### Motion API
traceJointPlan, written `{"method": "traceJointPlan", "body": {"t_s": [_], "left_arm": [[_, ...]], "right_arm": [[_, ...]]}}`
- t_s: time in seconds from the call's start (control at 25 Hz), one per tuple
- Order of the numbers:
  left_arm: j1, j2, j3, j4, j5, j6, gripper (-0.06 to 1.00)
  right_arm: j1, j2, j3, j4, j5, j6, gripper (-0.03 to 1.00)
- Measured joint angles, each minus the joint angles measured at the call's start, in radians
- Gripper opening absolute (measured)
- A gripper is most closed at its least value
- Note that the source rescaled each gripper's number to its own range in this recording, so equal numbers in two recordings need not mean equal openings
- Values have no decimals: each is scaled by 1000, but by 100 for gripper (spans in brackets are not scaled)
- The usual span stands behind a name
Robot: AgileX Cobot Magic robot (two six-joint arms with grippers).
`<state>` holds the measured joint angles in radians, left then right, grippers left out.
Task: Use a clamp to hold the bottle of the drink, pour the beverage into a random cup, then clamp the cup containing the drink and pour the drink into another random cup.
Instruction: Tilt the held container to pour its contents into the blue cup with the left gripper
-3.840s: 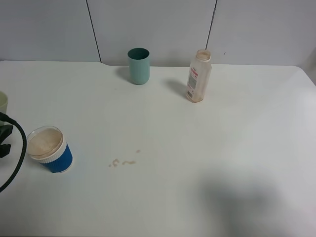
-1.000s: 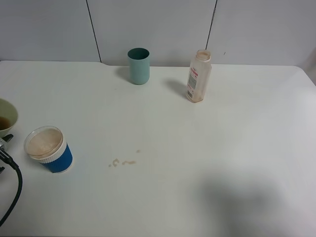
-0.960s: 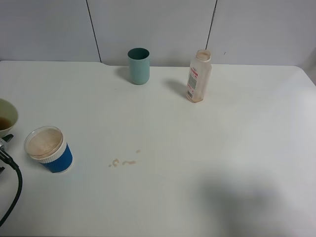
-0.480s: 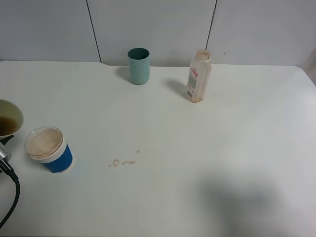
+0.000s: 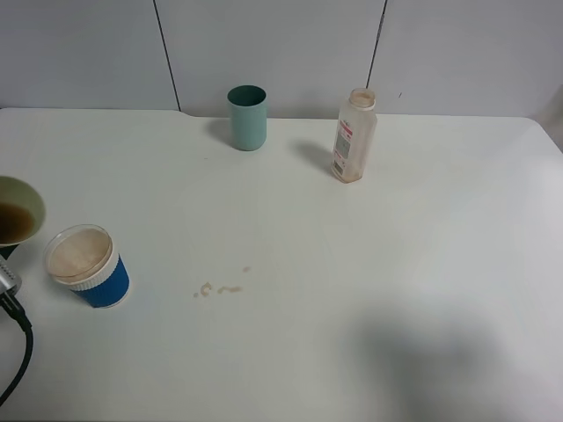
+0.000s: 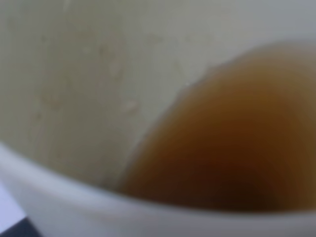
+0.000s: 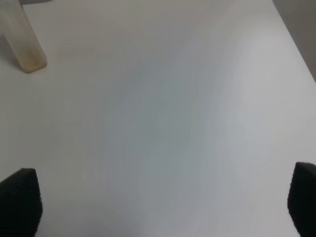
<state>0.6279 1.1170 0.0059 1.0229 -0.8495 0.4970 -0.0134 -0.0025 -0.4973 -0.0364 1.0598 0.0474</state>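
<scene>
- Left end effector [image 5: 5, 271] sits at the edge of the worktop [image 5: 422, 229], jaws together and clamped on the pale yellow-green cup [image 5: 18, 209]. The brown beverage [image 6: 222, 148] is pooled inside the cup.
- Blue cup [image 5: 88, 266] stands just beside that end effector, close to the held cup.
- Brown drops [image 5: 220, 288] lie further off, and the teal tumbler [image 5: 247, 117] is well away.
- Bottle [image 5: 354, 136] is upright, well ahead of the right end effector [image 7: 162, 200]. Its fingers are spread wide over bare worktop, gripping nothing.

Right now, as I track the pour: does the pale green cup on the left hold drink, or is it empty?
Not empty: brown liquid pools inside the pale green cup, seen in both the high and left wrist views.
</scene>
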Motion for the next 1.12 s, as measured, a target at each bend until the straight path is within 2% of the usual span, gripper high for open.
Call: {"method": "traceJointPlan", "body": {"t_s": [1.12], "left_arm": [[0, 0, -14, 69, -32, 17, 1]], "right_arm": [[0, 0, 0, 0, 0, 0, 100]]}}
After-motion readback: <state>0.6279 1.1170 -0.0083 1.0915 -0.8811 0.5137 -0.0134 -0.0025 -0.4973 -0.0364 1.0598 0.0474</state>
